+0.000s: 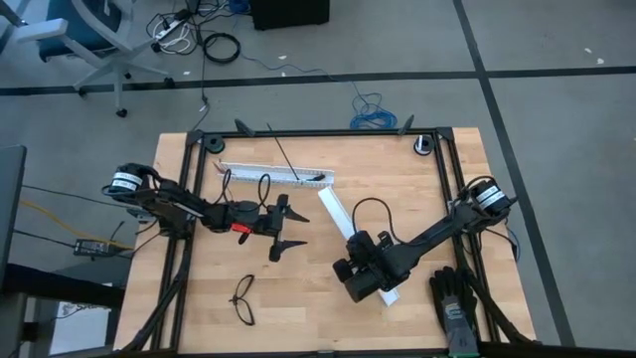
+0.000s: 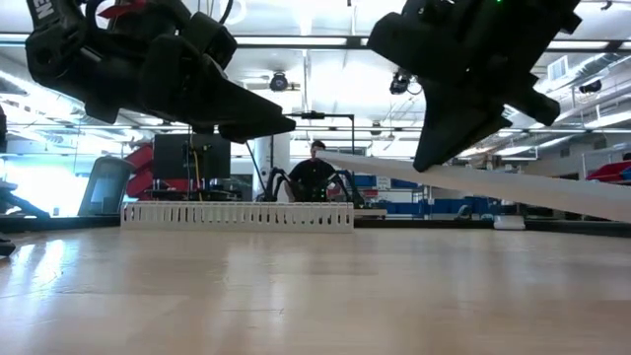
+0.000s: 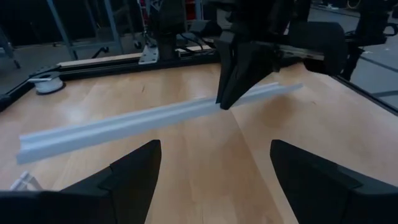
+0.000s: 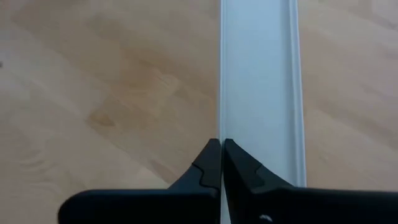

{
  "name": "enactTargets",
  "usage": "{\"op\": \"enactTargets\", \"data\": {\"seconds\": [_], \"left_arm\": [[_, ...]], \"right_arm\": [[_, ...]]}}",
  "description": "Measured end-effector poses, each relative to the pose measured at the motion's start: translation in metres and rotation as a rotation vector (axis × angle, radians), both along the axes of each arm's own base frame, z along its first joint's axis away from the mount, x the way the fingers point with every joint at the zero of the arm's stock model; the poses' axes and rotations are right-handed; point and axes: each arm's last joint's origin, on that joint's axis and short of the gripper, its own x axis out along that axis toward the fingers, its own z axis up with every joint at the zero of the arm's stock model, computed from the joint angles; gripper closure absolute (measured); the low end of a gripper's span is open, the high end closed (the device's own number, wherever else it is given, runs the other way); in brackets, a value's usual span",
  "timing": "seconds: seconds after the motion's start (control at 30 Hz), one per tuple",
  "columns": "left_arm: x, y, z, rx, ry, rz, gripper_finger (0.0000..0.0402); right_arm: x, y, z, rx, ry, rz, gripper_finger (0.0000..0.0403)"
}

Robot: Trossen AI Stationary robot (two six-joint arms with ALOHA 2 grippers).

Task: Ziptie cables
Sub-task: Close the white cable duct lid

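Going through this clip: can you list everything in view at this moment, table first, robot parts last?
table: one, light wood with black frame, centre
slotted duct: one, white, far side of the table
ziptie: one, dark thin strip, lying across the far edge onto the duct
white strip: one, long and flat, running diagonally right of centre
looped cord: one, black, near edge, left
glove: one, black, near right corner
blue cable: one coil, on the floor beyond the table
person: one, dark top, in the room behind
left gripper: open, above table centre, empty
right gripper: shut on the white strip's edge
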Motion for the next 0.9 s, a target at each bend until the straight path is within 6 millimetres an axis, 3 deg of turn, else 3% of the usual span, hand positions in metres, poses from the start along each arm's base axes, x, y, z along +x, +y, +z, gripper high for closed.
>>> {"op": "enactTargets", "data": {"seconds": [0.6,0.9], "left_arm": [[0.000,0.002,0.000,0.020,-0.002,0.054,0.0088],[0.000,0.009,-0.017,0.020,0.127,0.046,0.0088]], "right_arm": [[0.000,-0.001,0.002,-0.029,-0.005,0.008,0.0403],[0.003,0.001,0.003,-0.032,-0.027,0.033,0.0403]]}}
